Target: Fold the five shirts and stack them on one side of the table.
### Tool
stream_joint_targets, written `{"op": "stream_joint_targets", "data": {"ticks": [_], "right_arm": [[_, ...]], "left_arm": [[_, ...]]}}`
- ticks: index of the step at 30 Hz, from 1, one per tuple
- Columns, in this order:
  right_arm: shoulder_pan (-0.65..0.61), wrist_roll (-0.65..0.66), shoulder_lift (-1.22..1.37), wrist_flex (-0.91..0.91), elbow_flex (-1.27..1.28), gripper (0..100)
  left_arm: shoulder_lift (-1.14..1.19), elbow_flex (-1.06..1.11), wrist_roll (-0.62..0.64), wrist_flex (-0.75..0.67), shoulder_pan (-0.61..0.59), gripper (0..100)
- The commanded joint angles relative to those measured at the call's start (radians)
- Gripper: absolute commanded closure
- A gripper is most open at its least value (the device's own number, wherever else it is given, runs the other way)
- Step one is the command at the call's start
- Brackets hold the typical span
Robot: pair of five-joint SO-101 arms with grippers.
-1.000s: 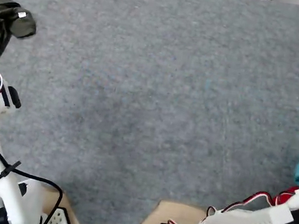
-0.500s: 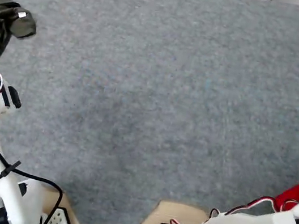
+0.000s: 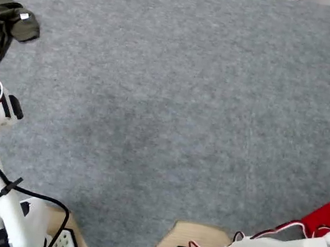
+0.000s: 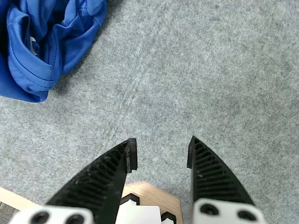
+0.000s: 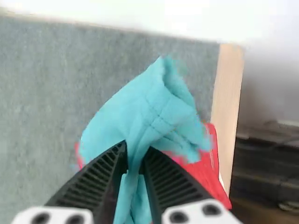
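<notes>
The right hand (image 5: 133, 161) is clamping a teal shirt (image 5: 149, 116) above a red shirt (image 5: 208, 175) at the worktop's (image 3: 175, 100) edge, while the left hand (image 4: 161, 151) is hanging with fingers apart near a blue shirt (image 4: 42, 42).

Grey felt mat (image 3: 175, 100) covers the table from the far edge to the near edge, lying flat with a faint crease line right of centre. Light wooden table (image 3: 196, 235) top is bare where the mat is cut back in a stepped notch at the near edge. The right wrist view shows a strip of the same bare wood along the mat's right side. Beyond that side stand a pale wall (image 5: 140, 14) and a dark low shelf unit (image 5: 266, 154), too blurred to detail.
</notes>
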Motion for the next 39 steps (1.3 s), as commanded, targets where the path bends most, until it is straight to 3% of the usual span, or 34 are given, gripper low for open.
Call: {"op": "stream_joint_targets", "data": {"ticks": [1, 12, 27, 30, 34, 39], "right_arm": [[0.01, 0.058, 0.001, 0.031, 0.025, 99.4], [0.047, 0.147, 0.033, 0.031, 0.26, 99.4], [0.128, 0.361, 0.028, 0.035, 0.282, 99.4], [0.13, 0.368, 0.028, 0.035, 0.305, 99.3], [0.148, 0.531, 0.027, 0.035, 0.369, 96.7], [0.174, 0.575, -0.044, 0.034, 0.487, 81.6]], "left_arm": [[-0.007, -0.026, -0.002, 0.012, 0.003, 81], [-0.007, -0.023, -0.002, 0.012, 0.003, 81], [-0.007, -0.031, 0.0, 0.011, 0.008, 81], [-0.007, -0.023, 0.008, 0.011, 0.068, 81], [-0.005, -0.032, 0.08, 0.011, 0.239, 81], [0.004, -0.032, 0.127, 0.011, 0.433, 81]]}}
